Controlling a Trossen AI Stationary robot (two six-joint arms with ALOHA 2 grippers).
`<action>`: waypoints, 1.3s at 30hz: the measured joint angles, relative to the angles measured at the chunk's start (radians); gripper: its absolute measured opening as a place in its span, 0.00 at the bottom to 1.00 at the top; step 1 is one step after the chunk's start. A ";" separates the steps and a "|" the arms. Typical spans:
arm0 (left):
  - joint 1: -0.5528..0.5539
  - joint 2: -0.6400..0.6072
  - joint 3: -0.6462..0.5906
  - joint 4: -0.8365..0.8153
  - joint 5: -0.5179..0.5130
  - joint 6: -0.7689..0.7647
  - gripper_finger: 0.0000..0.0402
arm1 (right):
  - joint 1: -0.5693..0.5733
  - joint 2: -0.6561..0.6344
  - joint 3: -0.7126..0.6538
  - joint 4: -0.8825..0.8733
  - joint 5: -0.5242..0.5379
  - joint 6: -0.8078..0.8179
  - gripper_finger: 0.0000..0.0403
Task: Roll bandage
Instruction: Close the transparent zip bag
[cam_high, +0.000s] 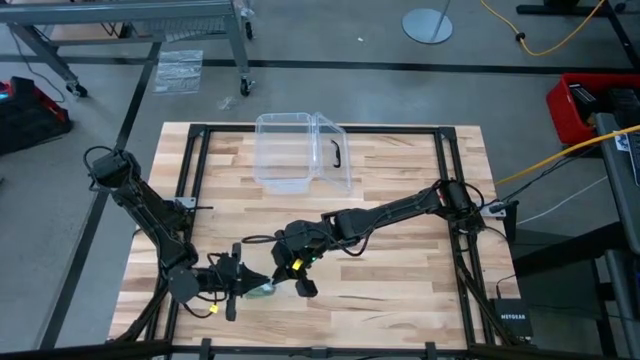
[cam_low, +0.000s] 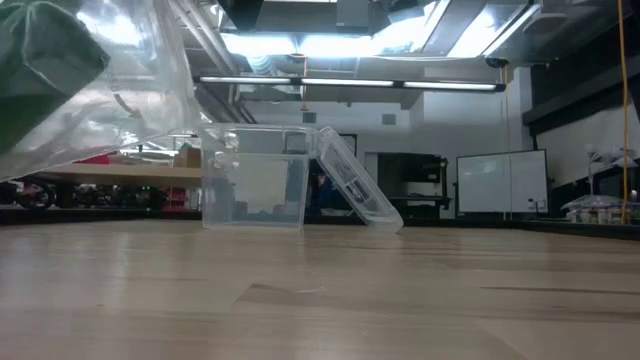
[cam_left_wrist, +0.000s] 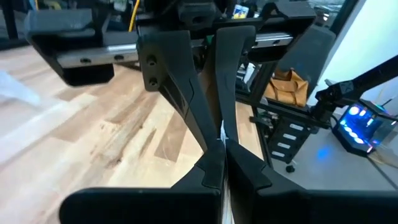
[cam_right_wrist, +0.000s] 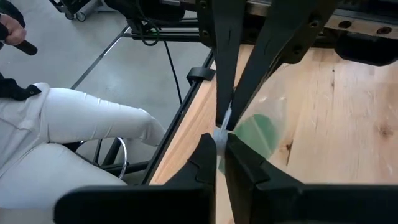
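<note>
The green bandage sits inside a crinkly clear wrapper, which is lifted off the table near its front edge; the bandage also shows in the low view and in the high view. My left gripper and my right gripper meet tip to tip there, both shut on the wrapper. In the right wrist view my right gripper faces the left gripper, which reaches in from the other side. My left gripper pinches a thin edge of the clear wrapper between its two fingertips, coming in about level from the table's left. The wrapper hangs clear of the table. My right gripper pinches the same wrapper edge between its two fingertips, just beside the left gripper's tips, slanting down from the table's right. The wrapper, with the bandage in it, spreads out past the fingers, clear of the wood.
A clear plastic box with its lid tipped open stands at the table's far middle, also in the low view. A person's legs in white trousers are beside the table's edge. Bare wood lies between the box and the grippers.
</note>
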 joint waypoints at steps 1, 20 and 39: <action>0.000 0.000 0.000 0.014 -0.006 0.020 0.00 | 0.000 0.000 0.001 0.001 0.000 0.000 0.04; 0.001 0.001 -0.001 0.109 -0.048 0.132 0.00 | 0.001 0.000 0.003 -0.026 -0.001 0.002 0.04; 0.010 -0.013 0.001 0.024 0.026 -0.010 0.02 | 0.003 0.006 -0.001 -0.198 -0.090 0.003 0.04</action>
